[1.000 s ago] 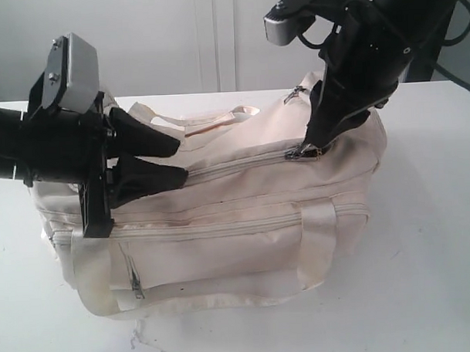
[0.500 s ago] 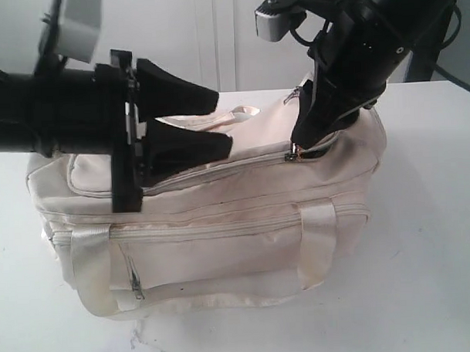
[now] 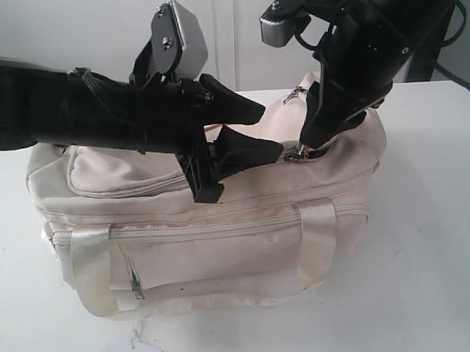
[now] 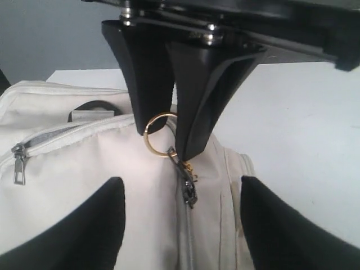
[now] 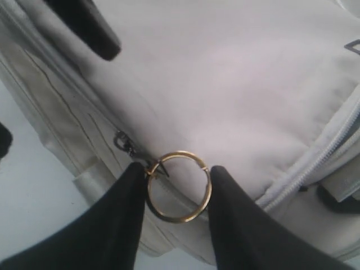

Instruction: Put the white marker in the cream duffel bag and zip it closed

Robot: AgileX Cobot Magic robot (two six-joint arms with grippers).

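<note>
**A:** What changed in the last second?

**B:** Left gripper [image 3: 270,133] moved. It was at the left end of the cream duffel bag [image 3: 222,246] and has swung across the top. Its tips now sit just beside the right gripper [image 5: 178,170]. The wrist camera housing [image 3: 180,39] still sits on top.

**A:** Right side?

**B:** Barely moved, same spot near the bag's right end. The bag hasn't shifted either.

**A:** Claw states?

**B:** Right is clenched on the gold ring [image 5: 175,219] that hangs off the zip slider [image 4: 188,194], one finger on each side of the ring. Left is released, its fingers [image 4: 84,225] spread wide and holding nothing, above the bag top.

**A:** Bag pose?

**B:** Upright on the white table [image 3: 423,254]. Long axis runs left-right across the exterior view, with the front pocket zip [image 3: 221,225] side facing the camera. The top zip follows that axis. The slider is towards the right end.

**A:** Zip shut?

**B:** In the left wrist view the track on the left gripper's side of the slider looks meshed. Can't tell for the rest.
</note>
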